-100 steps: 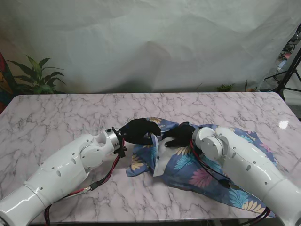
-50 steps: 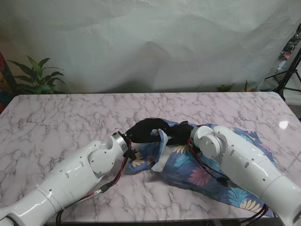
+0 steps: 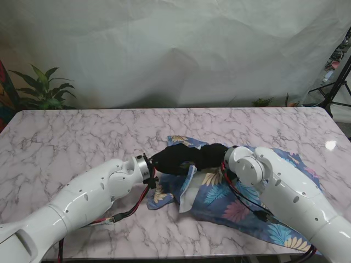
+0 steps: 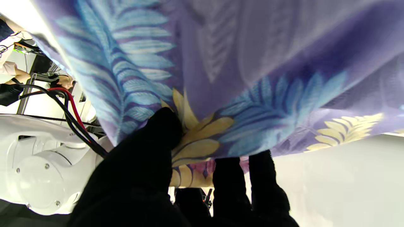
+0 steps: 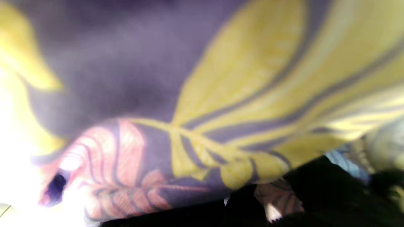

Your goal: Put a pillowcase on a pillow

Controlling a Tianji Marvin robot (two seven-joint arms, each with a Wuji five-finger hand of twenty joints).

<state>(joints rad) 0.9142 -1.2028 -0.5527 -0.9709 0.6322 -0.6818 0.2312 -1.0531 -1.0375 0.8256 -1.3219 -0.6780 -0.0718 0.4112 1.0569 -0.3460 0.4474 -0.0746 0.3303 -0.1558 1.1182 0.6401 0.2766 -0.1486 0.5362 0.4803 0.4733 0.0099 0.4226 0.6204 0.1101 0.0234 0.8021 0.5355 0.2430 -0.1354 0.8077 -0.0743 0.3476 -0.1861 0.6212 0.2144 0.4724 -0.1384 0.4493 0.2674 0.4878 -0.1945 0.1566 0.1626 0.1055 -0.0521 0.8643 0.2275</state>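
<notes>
The blue floral pillowcase (image 3: pixel 241 194) lies crumpled on the marble table (image 3: pixel 71 137), right of centre. A white strip of the pillow (image 3: pixel 189 189) shows at its open left end. My left hand (image 3: pixel 174 160), in a black glove, reaches into that end and meets my right hand (image 3: pixel 214 154) there. In the left wrist view the thumb (image 4: pixel 159 138) and fingers (image 4: pixel 227 179) are parted around a fold of the pillowcase (image 4: pixel 252 78). The right wrist view is blurred and filled by the pillowcase (image 5: pixel 221 94), which drapes over the dark fingers (image 5: pixel 318 189).
A potted plant (image 3: pixel 41 90) stands beyond the table's far left corner. A tripod (image 3: pixel 335 82) stands beyond the far right corner. A white backdrop (image 3: pixel 175 49) hangs behind the table. Cables (image 3: pixel 129 208) trail from my left wrist.
My left hand has moved right, up against the right hand. The pillowcase's left end has bunched and lifted, and some of the white pillow still shows.
</notes>
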